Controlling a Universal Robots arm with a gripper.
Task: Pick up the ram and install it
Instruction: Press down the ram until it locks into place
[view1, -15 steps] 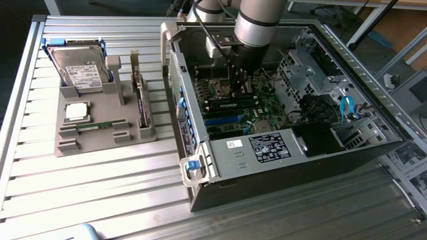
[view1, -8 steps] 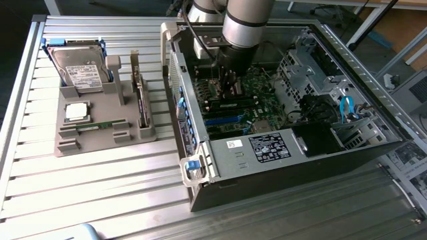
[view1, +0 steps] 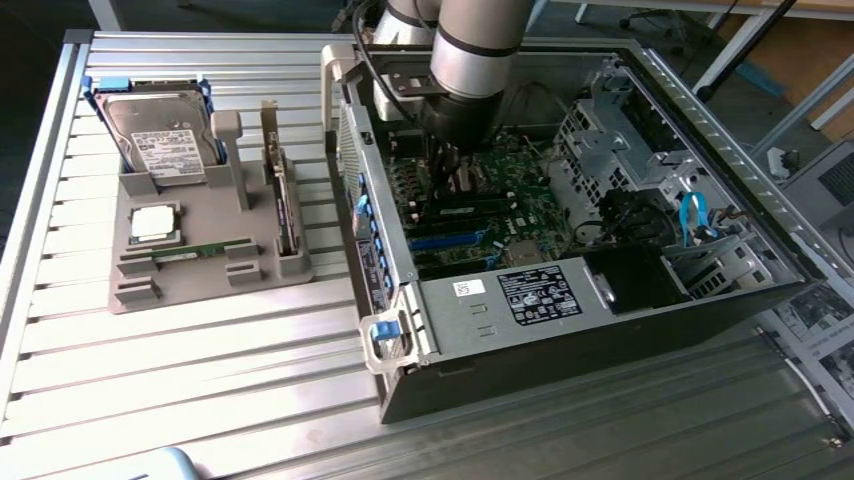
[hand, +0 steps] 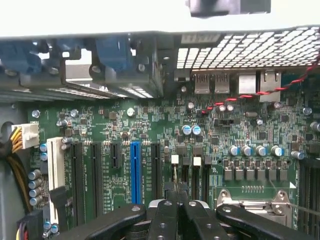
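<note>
The ram (view1: 203, 249), a narrow green stick, lies flat in the grey holder (view1: 200, 288) on the exterior view's left, outside the computer. My gripper (view1: 447, 165) is far from it, lowered into the open computer case (view1: 574, 300). In the wrist view the gripper (hand: 176, 192) is shut, its fingertips pressed together just above the motherboard (hand: 150, 120), at the end of the black memory slots (hand: 198, 175) with white latches. A thin pale edge runs on from the fingertips; I cannot tell what it is.
The holder also carries a hard drive (view1: 160, 140), a square silver processor (view1: 154, 222) and an upright expansion card (view1: 278, 190). A blue slot (hand: 135, 170) and black card slots lie beside the memory slots, the processor socket (hand: 260, 202) on the other side. Case walls surround the arm.
</note>
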